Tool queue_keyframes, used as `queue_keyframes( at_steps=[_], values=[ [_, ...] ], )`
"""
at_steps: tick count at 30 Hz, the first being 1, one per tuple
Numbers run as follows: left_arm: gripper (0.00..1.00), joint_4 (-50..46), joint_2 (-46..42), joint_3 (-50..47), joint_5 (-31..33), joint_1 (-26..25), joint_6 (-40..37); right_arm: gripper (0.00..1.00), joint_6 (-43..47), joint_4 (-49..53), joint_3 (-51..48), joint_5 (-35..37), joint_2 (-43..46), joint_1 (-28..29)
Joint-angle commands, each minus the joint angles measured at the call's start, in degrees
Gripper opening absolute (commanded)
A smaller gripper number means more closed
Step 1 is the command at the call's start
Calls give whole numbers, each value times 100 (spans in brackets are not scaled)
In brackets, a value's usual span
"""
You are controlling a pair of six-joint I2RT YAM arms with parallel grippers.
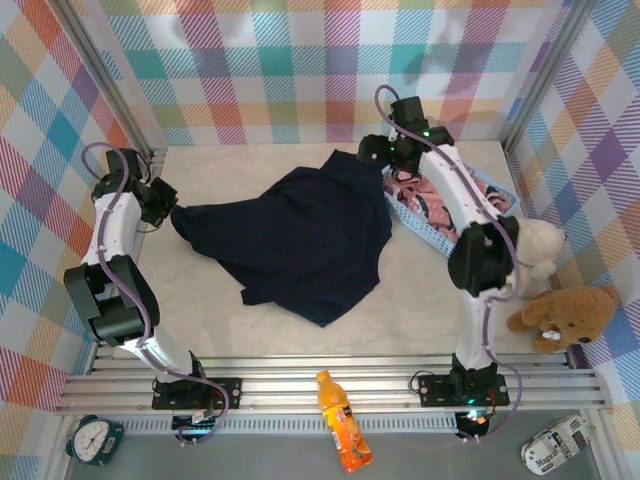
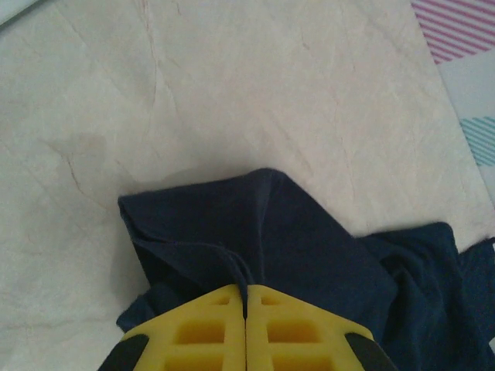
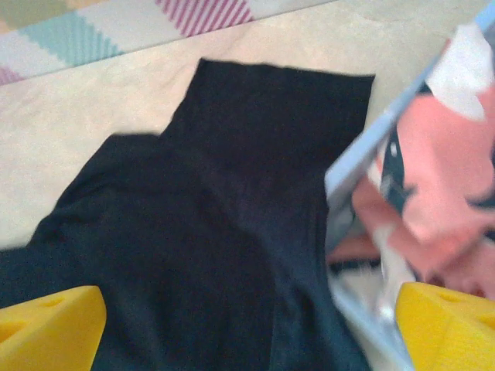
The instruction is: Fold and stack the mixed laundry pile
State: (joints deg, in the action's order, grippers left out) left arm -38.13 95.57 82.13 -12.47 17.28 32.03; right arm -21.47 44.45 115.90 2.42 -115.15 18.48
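one bottle (image 1: 343,435), one navy T-shirt, two bears (image 1: 565,315)

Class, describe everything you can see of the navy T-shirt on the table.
The navy T-shirt is plain, dark, soft cloth. It is unfolded and rumpled, spread loosely across the middle of the table. One corner stretches left, pinched in the shut left gripper. The far right edge lies against the light blue basket. The open right gripper hovers above that edge.

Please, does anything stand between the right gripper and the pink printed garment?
Partly: the light blue plastic basket's wall runs under the right gripper's open jaws, separating the dark navy cloth T-shirt from the pink printed garment inside it.
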Motion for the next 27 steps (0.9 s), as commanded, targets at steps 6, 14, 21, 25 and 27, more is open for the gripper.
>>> queue_keyframes(
  at_steps=[6, 14, 21, 25, 27],
  values=[
    [0, 221, -387, -590, -266, -313, 41, 77, -875, 215, -2644, 30, 877, 1620],
    [0, 351, -340, -1193, -282, -635, 206, 62, -2041, 232, -2657, 307, -182, 1837],
    [0, 160, -585, -1463, 27, -692, 242, 64, -2137, 207, -1919, 342, -1154, 1384],
    [0, 41, -939, -1694, 172, -715, 272, 64, -1636, 418, -233, 126, -2193, 1093],
    [0, -11, -1067, -1788, 168, -741, 309, 65, -1308, 588, 1072, -44, -2864, 1084]
  ],
)
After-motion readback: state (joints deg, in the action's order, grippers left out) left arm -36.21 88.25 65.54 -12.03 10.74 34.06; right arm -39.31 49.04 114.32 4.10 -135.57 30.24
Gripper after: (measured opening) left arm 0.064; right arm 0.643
